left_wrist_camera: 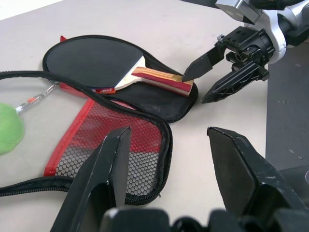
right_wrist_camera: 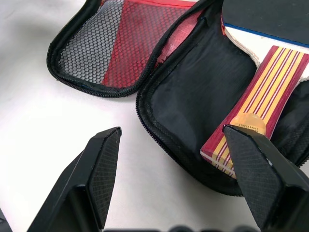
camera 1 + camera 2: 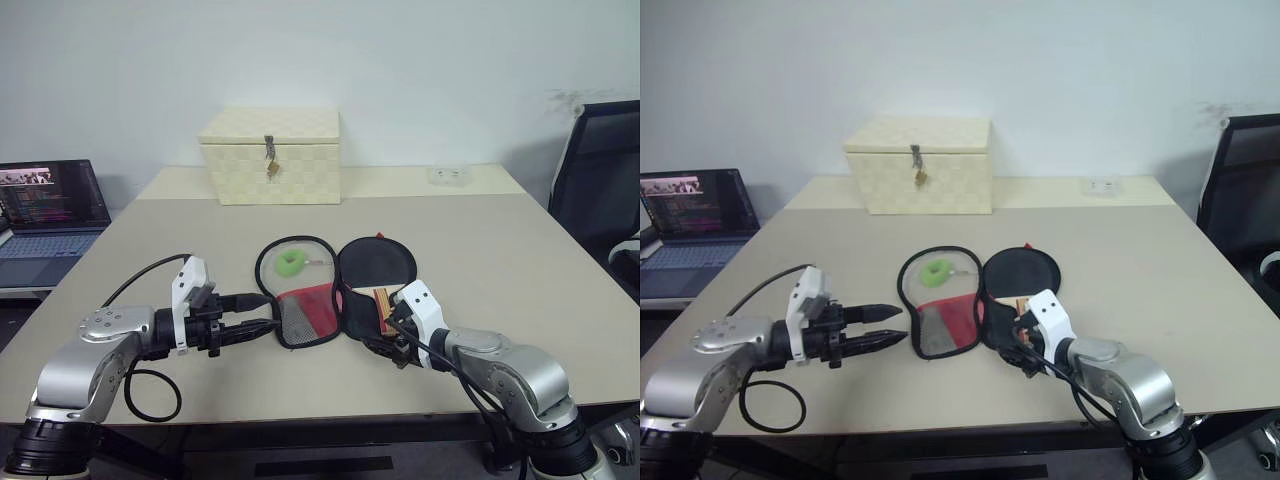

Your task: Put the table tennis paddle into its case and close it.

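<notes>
Plain white wall (image 3: 420, 60) behind; faint dark smudge on wall at upper right. Beige table (image 3: 520, 260) fills foreground; second, paler table (image 3: 400, 182) butts against its far edge, touching wall. Cream woven latched box (image 3: 270, 155) stands on paler table, brass padlock at front. Small clear object (image 3: 448, 176) lies near far right edge. Open laptop (image 3: 50, 205), screen lit, sits on separate surface at left. Black mesh office chair (image 3: 600, 170) at right. Lighting even, diffuse.
</notes>
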`<action>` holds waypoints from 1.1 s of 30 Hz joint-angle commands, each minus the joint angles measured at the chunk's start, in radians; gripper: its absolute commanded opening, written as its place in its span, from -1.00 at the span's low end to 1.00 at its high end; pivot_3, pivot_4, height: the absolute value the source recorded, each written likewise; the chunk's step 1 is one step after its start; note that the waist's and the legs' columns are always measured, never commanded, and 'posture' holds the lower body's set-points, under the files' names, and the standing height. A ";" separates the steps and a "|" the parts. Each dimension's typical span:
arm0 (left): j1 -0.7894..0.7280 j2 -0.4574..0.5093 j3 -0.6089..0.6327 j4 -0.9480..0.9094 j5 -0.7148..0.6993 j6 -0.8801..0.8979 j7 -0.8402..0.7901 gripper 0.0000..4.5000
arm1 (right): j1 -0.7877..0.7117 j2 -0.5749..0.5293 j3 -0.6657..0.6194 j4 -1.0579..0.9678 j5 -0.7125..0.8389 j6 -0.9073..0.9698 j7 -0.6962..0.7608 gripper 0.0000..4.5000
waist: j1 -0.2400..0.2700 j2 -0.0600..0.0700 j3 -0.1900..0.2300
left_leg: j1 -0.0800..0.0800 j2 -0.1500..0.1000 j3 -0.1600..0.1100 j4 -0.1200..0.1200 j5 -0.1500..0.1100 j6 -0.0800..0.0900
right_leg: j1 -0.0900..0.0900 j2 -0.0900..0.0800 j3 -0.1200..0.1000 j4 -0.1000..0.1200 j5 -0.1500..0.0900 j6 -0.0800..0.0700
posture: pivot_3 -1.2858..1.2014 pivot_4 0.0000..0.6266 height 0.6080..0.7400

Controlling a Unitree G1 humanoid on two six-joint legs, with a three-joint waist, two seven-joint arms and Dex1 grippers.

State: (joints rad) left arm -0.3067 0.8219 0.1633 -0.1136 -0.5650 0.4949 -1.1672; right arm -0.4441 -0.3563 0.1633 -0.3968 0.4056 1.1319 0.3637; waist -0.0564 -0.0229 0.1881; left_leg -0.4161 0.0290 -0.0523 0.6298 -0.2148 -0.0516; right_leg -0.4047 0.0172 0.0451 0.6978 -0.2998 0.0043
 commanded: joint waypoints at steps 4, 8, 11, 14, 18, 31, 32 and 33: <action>0.000 0.014 0.021 -0.031 -0.006 -0.011 0.005 0.22 | 0.017 -0.043 -0.035 0.030 -0.034 -0.024 -0.011 0.63 | 0.002 0.000 0.000 | 0.000 0.000 0.000 0.000 0.000 0.000 | 0.000 0.000 0.000 0.000 0.000 0.000 | 0.03 -0.52 1.00; -0.005 0.010 0.015 -0.031 -0.004 -0.012 0.007 0.22 | 0.028 -0.050 -0.034 0.038 -0.043 -0.030 -0.009 0.63 | 0.002 0.000 0.000 | 0.000 0.000 0.000 0.000 0.000 0.000 | 0.000 0.000 0.000 0.000 0.000 -0.001 | 0.03 -0.52 1.00; -0.008 0.010 0.013 -0.029 -0.004 -0.013 0.006 0.22 | 0.033 -0.046 -0.027 0.033 -0.042 -0.027 -0.007 0.63 | 0.000 0.000 0.000 | 0.000 0.000 0.001 0.000 0.000 0.000 | 0.000 0.000 0.000 0.000 0.000 0.000 | 0.03 -0.52 1.00; -0.009 0.010 0.012 -0.027 -0.003 -0.015 0.004 0.22 | 0.034 -0.032 -0.022 0.017 -0.034 -0.020 -0.007 0.63 | 0.001 0.000 0.000 | 0.000 0.000 0.000 0.000 0.000 0.000 | 0.000 0.000 0.000 0.000 0.000 0.000 | 0.03 -0.52 1.00; -0.010 0.009 0.011 -0.028 -0.001 -0.014 0.006 0.22 | 0.021 -0.016 -0.022 0.006 -0.029 -0.024 -0.003 0.63 | 0.001 0.000 0.000 | 0.000 0.000 0.000 0.000 0.000 0.000 | 0.000 0.000 0.000 0.000 0.000 0.000 | 0.03 -0.52 1.00; 0.002 0.006 0.013 -0.030 -0.001 -0.015 0.022 0.22 | -0.001 -0.008 0.004 -0.040 -0.025 -0.057 0.029 0.63 | 0.000 0.000 0.000 | 0.000 0.000 0.000 0.000 0.000 0.000 | 0.000 0.000 0.000 0.000 0.000 0.000 | 0.03 -0.52 1.00; 0.002 0.006 0.012 -0.029 0.000 -0.015 0.024 0.22 | -0.001 -0.010 0.006 -0.042 -0.026 -0.060 0.032 0.63 | 0.000 0.000 0.000 | 0.000 0.000 0.000 0.000 0.000 0.000 | 0.000 0.000 0.000 0.000 0.000 0.000 | 0.03 -0.52 1.00; 0.002 0.005 0.011 -0.028 0.001 -0.016 0.026 0.22 | -0.001 -0.012 0.008 -0.045 -0.027 -0.063 0.035 0.63 | 0.001 0.000 0.000 | 0.000 0.000 0.000 0.000 0.000 0.000 | 0.000 0.000 0.000 0.000 0.000 0.000 | 0.03 -0.52 1.00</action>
State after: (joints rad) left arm -0.3060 0.8216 0.1631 -0.1151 -0.5646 0.4940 -1.1452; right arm -0.4283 -0.3705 0.1720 -0.3937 0.3728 1.0935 0.3886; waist -0.0558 -0.0231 0.1880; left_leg -0.4162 0.0290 -0.0521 0.6297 -0.2149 -0.0516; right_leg -0.4049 0.0171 0.0450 0.6979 -0.2996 0.0038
